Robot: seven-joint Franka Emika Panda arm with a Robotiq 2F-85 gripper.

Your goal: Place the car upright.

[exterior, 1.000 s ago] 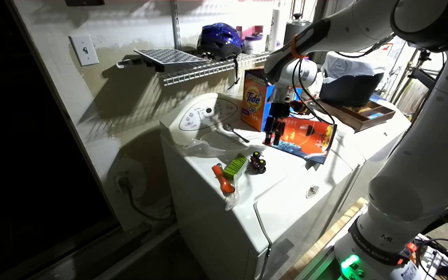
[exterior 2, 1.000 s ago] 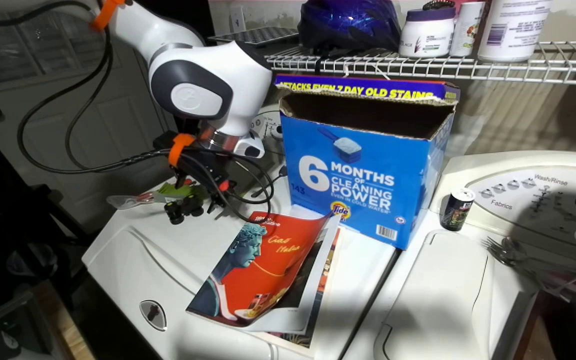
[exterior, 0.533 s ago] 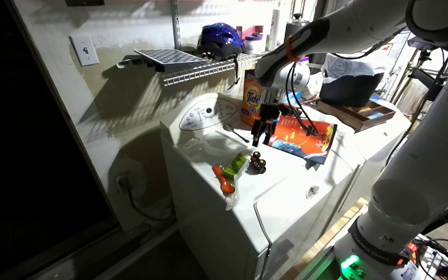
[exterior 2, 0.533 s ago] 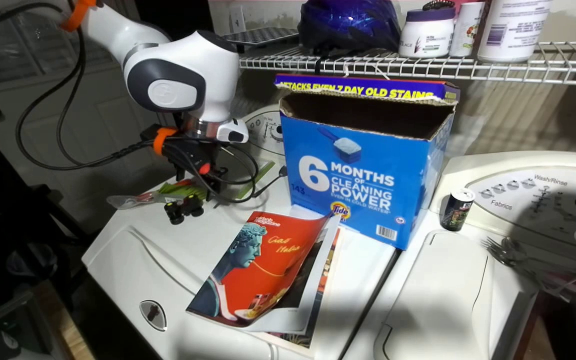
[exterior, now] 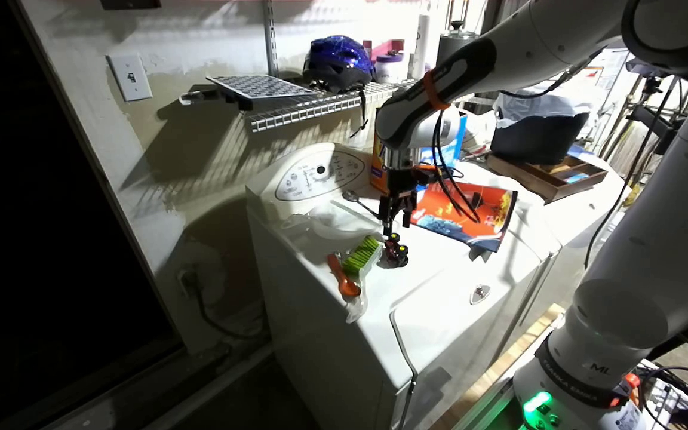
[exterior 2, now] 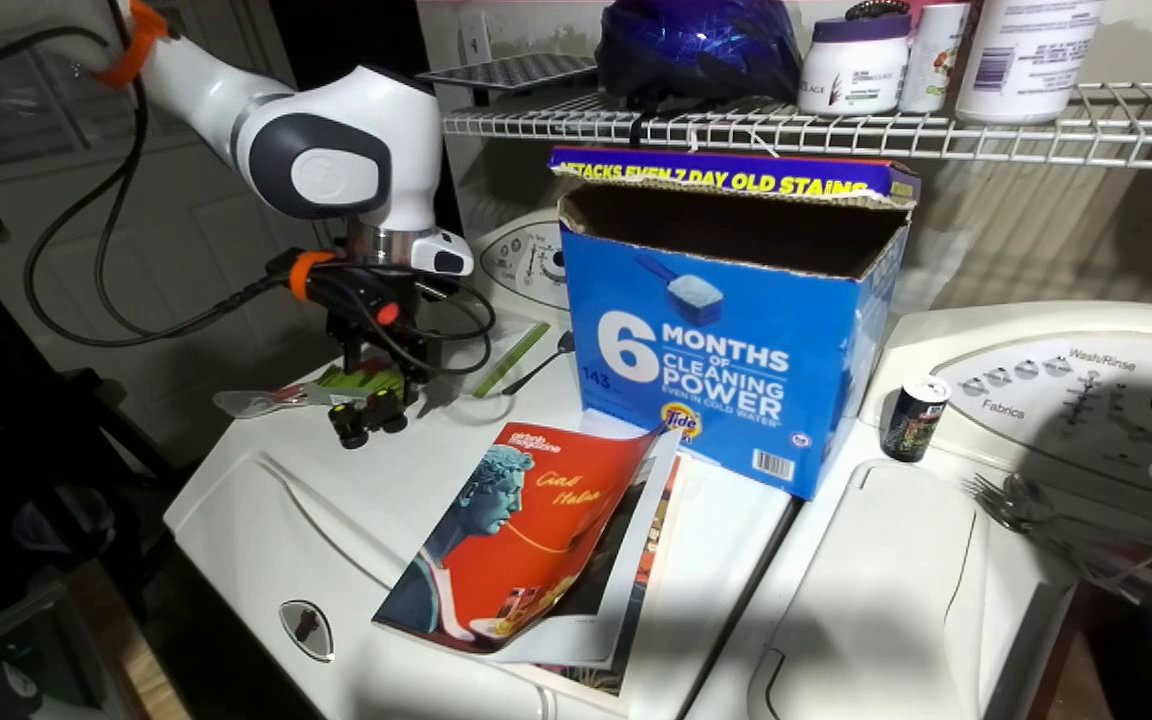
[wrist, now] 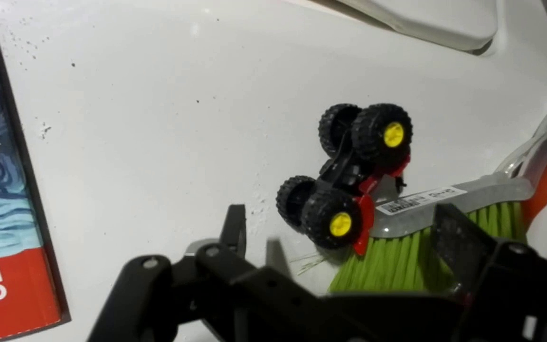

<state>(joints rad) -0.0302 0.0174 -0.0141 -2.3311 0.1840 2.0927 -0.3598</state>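
1. A small toy car (wrist: pixel 344 170) with red bodywork, chunky black treaded wheels and yellow hubs lay tipped on its side on the smooth, glossy white bench (wrist: pixel 159 142), its dark underside showing in the wrist view.
2. Just beside its red bodywork lay a translucent grey plastic brush (wrist: pixel 411 237) with green bristles; whether the two touched could not be told.
3. The black, two-fingered mechanical hand (wrist: pixel 337 213) hung low over the car, its fingers (wrist: pixel 458 241) spread wide and nothing pinched between them.
4. The step in progress was, by the look of it, lining up for the grasp; the car was not yet righted.
5. The next move seemed to call for a short descent so that the fingers straddled the car, then a firm close, a slight lift and a quarter roll to bring the wheels down to the bench before letting go.
6. In the wrist view the brush-side finger overlapped the brush, so going down there probably risked catching it along with the car.
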